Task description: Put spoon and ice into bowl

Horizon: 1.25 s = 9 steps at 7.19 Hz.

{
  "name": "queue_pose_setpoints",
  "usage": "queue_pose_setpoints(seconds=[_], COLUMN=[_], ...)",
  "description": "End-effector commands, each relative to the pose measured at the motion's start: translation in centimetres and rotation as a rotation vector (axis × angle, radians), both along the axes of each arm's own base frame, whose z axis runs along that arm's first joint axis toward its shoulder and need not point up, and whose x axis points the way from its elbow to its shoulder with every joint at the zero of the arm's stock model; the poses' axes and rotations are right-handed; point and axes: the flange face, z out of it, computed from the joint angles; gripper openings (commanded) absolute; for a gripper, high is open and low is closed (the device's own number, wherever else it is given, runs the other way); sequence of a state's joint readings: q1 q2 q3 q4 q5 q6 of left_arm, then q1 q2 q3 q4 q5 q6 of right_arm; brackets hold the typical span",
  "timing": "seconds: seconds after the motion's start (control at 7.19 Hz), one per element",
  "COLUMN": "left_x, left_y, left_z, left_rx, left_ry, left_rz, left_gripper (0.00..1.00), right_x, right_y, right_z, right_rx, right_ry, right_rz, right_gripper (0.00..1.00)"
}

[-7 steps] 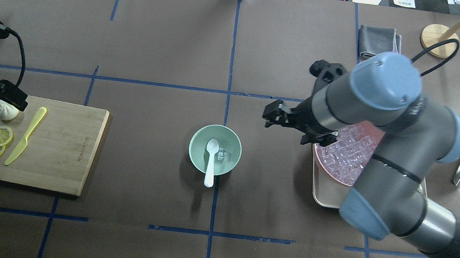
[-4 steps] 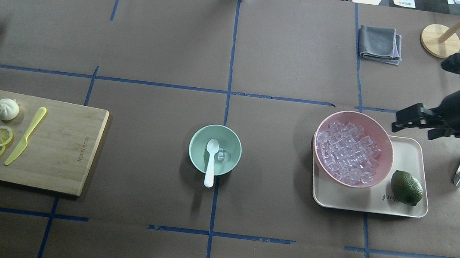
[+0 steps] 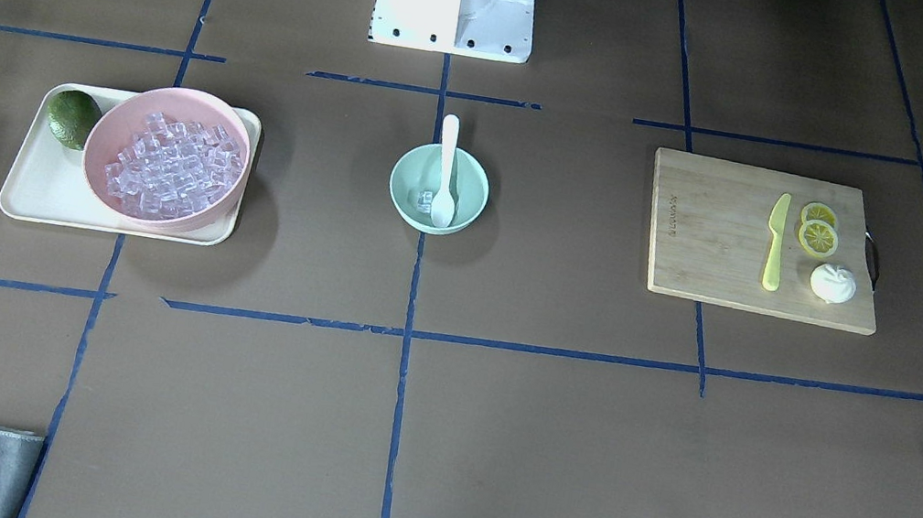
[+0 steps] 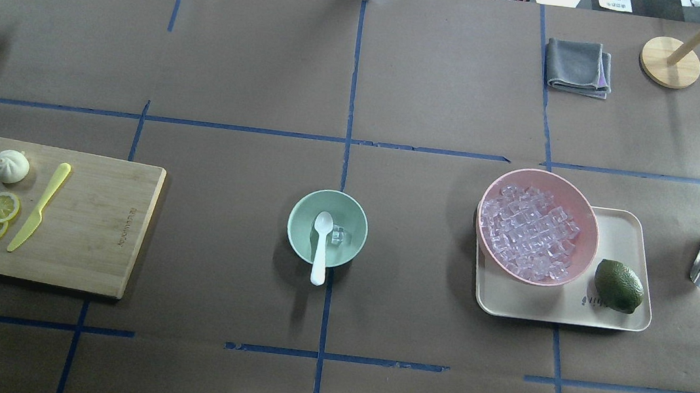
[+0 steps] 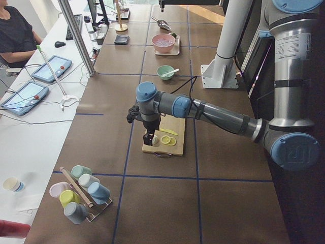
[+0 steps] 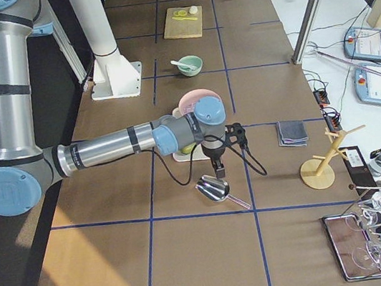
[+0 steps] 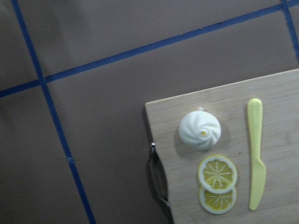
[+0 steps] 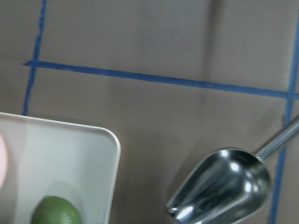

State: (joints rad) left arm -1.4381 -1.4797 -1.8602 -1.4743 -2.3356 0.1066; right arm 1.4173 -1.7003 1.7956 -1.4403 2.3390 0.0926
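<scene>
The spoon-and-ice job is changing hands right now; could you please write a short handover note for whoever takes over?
Left gripper: above the end of the cutting board; open.
Right gripper: above the metal scoop; open too.
Spoon: scoop end inside the mint-green bowl, handle resting over its rim.
Ice cube: in that bowl, beside the spoon; the other cubes fill the pink bowl.
Done: spoon and ice are in.
Left: apparently nothing, unless more ice is wanted.
</scene>
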Motion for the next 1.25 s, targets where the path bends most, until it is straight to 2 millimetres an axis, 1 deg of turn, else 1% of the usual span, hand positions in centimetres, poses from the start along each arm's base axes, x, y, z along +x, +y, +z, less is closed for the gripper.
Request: queue_pose_setpoints(seconds=[0.0, 0.14, 0.42, 0.7, 0.83, 0.97, 1.11], left_x=[-3.8, -3.8, -3.8, -3.9, -3.9, -3.8, -3.8], left_y=[0.1, 0.2, 0.6, 0.7, 1.1, 2.1, 2.5], left_z=[2.5, 3.2, 2.8, 2.8, 2.7, 2.1, 2.3], left_rx=[-0.065, -0.107, -0.177, -0.184, -0.181, -0.174, -0.18], left_ry=[0.053, 0.049, 0.046, 0.044, 0.046, 0.047, 0.048], left_rz=[-0.049, -0.059, -0.14, -0.15, -0.15, -0.148, -0.148], left_gripper=[1.0, 1.0, 1.0, 1.0, 1.0, 1.0, 1.0], right_x=[4.1, 4.8, 4.6, 3.7, 3.5, 2.2, 1.5], right_y=[-0.4, -1.5, -2.0, -1.9, -1.9, -1.9, -2.0], right_z=[3.0, 1.8, 1.2, 1.4, 1.3, 1.6, 1.7], right_rx=[-0.007, -0.034, -0.034, -0.055, -0.083, -0.088, -0.087], right_ry=[0.017, 0.018, 0.02, 0.021, 0.024, 0.033, 0.04], right_rz=[-0.026, -0.014, -0.032, -0.05, -0.058, -0.086, -0.104], right_gripper=[0.99, 0.99, 0.99, 0.99, 0.99, 0.99, 0.99])
